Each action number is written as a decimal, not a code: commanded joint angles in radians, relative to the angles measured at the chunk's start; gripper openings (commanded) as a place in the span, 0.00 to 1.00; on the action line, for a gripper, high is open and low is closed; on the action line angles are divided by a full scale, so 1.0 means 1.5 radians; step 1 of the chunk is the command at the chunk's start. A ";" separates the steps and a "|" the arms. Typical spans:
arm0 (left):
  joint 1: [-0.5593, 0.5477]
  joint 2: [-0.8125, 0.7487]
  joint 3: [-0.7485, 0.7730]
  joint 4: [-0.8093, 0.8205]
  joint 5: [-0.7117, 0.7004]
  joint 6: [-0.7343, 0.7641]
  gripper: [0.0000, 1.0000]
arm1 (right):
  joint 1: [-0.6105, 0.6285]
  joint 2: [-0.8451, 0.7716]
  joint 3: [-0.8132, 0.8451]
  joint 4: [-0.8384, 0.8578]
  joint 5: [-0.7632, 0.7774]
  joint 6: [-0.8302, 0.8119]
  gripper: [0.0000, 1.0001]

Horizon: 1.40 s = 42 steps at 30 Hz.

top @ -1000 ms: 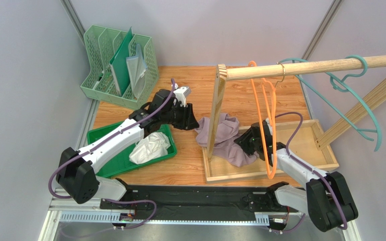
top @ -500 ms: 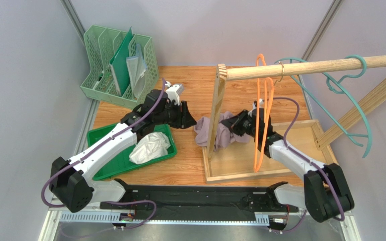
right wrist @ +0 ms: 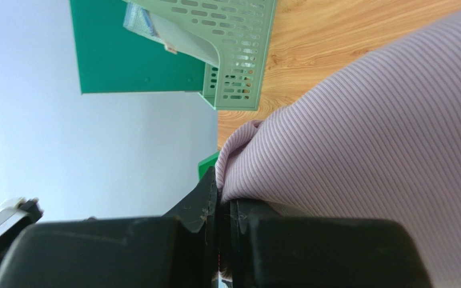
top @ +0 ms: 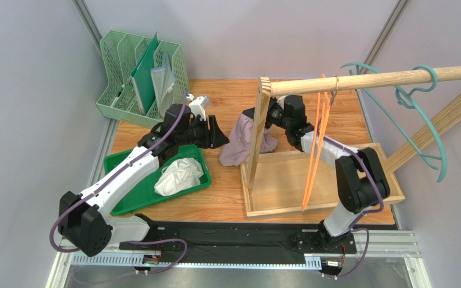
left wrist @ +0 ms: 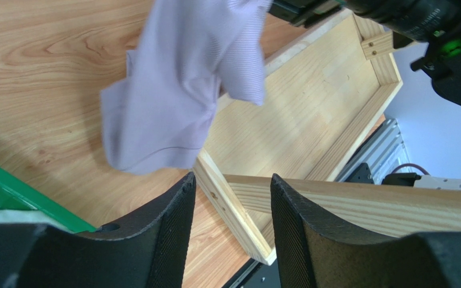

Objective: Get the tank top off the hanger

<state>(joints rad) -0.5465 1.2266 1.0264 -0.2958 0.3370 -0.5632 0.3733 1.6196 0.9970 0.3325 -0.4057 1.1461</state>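
The lilac ribbed tank top (top: 238, 143) hangs bunched just left of the wooden rack post (top: 259, 135). My right gripper (top: 270, 123) is shut on its upper edge. In the right wrist view the cloth (right wrist: 365, 120) is pinched between the closed jaws (right wrist: 224, 204). The orange hanger (top: 314, 147) hangs from the wooden rod (top: 383, 79), to the right of the cloth, with no fabric showing on it. My left gripper (top: 218, 133) stands open just left of the tank top, apart from it. Its wrist view shows the cloth (left wrist: 179, 90) beyond the empty gripper (left wrist: 233, 198).
A green mesh file rack (top: 143, 78) stands at the back left. A green tray (top: 127, 195) near the left arm holds a white cloth (top: 179, 177). The rack's wooden base frame (top: 359, 180) lies at the right. A teal hanger (top: 422, 114) hangs on the rod's far end.
My right gripper closed on the tank top and carried it up and back to the left, away from the orange hanger. The hanger's lower end swung to the left. My left gripper drew back a little to the left.
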 commanded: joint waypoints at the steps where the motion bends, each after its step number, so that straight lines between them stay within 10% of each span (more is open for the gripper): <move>1: 0.004 0.046 0.064 0.006 0.024 0.012 0.56 | 0.005 0.085 0.078 -0.046 -0.048 -0.016 0.10; 8: 0.004 0.163 0.151 -0.055 0.020 0.052 0.61 | 0.004 0.068 0.075 -0.144 -0.017 -0.109 0.55; 14: 0.003 0.230 0.199 -0.069 0.014 0.060 0.63 | -0.017 -0.015 0.081 -0.297 0.032 -0.214 0.75; 29: 0.004 0.535 0.561 -0.347 -0.005 0.268 0.65 | -0.168 -0.219 -0.156 -0.318 -0.037 -0.279 0.81; 31: 0.004 0.567 0.610 -0.364 -0.008 0.280 0.89 | -0.197 -0.231 -0.177 -0.313 -0.064 -0.284 0.81; 42: -0.049 0.645 0.586 -0.349 -0.073 0.282 0.91 | -0.243 -0.283 -0.244 -0.277 -0.121 -0.294 0.82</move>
<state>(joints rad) -0.5617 2.1868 1.9179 -0.8204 0.2668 -0.1719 0.0097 1.2396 0.6460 -0.1452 -0.5320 0.7250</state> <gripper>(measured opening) 0.906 0.814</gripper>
